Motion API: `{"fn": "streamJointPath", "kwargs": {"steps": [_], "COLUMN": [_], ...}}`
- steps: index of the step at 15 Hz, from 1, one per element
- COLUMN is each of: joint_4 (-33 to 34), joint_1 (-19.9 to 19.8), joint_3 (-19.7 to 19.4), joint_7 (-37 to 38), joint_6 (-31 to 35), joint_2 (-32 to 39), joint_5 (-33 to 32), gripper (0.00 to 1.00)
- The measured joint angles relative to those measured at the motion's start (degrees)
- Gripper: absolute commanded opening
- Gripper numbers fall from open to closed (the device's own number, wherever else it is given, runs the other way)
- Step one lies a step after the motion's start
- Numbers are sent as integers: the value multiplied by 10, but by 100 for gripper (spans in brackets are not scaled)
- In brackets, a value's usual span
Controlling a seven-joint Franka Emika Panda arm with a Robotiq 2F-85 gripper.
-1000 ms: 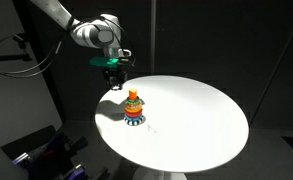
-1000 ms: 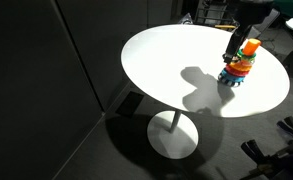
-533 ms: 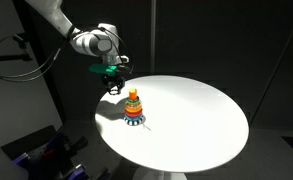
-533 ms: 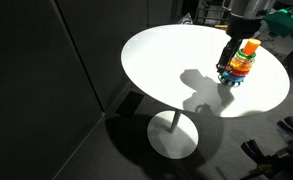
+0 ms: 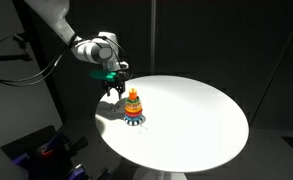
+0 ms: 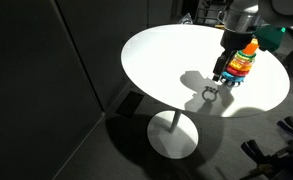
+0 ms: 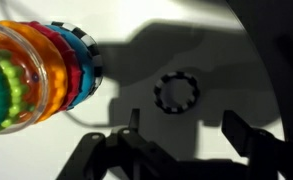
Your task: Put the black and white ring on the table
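Exterior view, arm entering from the upper corner:
- The stacking toy (image 5: 133,103) is seen upright on the table (image 5: 196,110), near the table edge that faces the arm.
- The black and white ring (image 5: 134,119) is found loose on the table beside the stack. It lies flat against the table top, with nothing piled on it.
- The pincer (image 5: 113,90) is held just beside the stack on the edge side, apart from it, with nothing carried.
- A wide bare stretch of table is noted from the toy to the opposite edge.

Exterior view from across the table:
- The pincer (image 6: 225,59) is hung low beside the stacking toy (image 6: 242,62), pointing down at the table (image 6: 166,60).
- The striped ring can be picked out here.

Wrist view:
- The fingers are seen spread well apart and empty, so the pincer (image 7: 181,120) is recorded as open.
- A black and white striped rim shows at the stack's table end, off to one side of the pincer and not between the fingers.
- A dark notched ring shape (image 7: 176,93) is seen on the table (image 7: 146,20) ahead of the fingers. It is the black and white ring, not a shadow.

Judgement: the ring's axis is upright and apart from the stack's.
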Motion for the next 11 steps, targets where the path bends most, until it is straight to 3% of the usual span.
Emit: {"fn": "streamJointPath", "kwargs": {"steps": [11], "joint_4": [3], "joint_1": [5], "joint_3": [0], "joint_7": [4], "joint_6": [-2], "joint_2": [2], "joint_5": [0], "gripper": [100]}}
